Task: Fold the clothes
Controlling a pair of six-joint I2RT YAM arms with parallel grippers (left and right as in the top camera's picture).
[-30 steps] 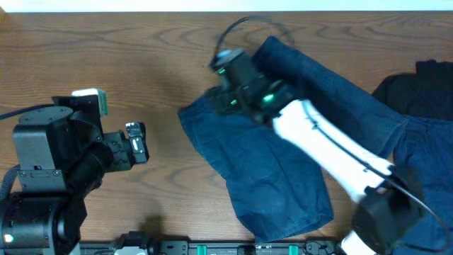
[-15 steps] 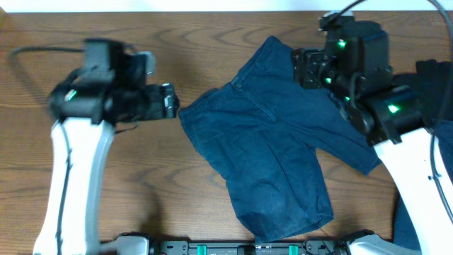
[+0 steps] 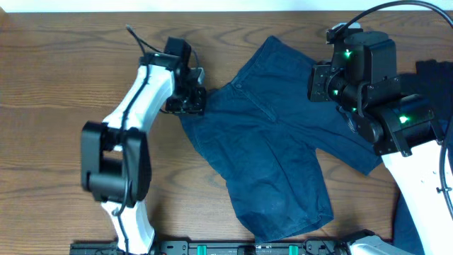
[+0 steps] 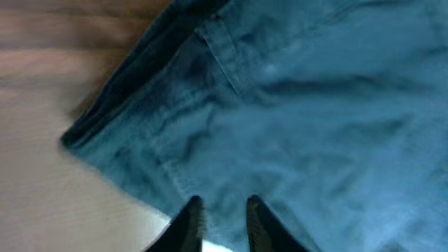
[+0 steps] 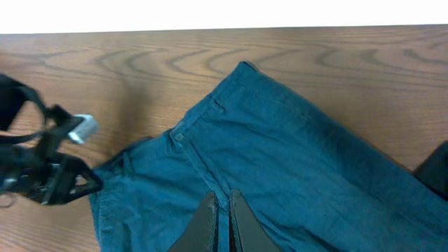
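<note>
A pair of blue denim shorts [image 3: 269, 156] lies spread on the wooden table, waistband toward the upper left. My left gripper [image 3: 192, 99] is down at the waistband's left corner. In the left wrist view its jaws [image 4: 222, 208] stand narrow with the shorts' cloth [image 4: 301, 119] between them, close to the edge. My right gripper [image 3: 315, 81] hovers over the upper right part of the shorts. In the right wrist view its fingers [image 5: 222, 197] are pressed together with nothing in them, well above the shorts [image 5: 280, 140].
A black garment [image 3: 432, 85] lies at the far right of the table [image 3: 71, 71], and more blue cloth [image 3: 407, 219] shows beside my right arm at the lower right. In the right wrist view my left arm [image 5: 42, 175] sits at the left.
My left arm swung in from the left to the shorts' waist corner and its jaws closed down from wide. My right gripper went from open to shut, moving up and to the right.
</note>
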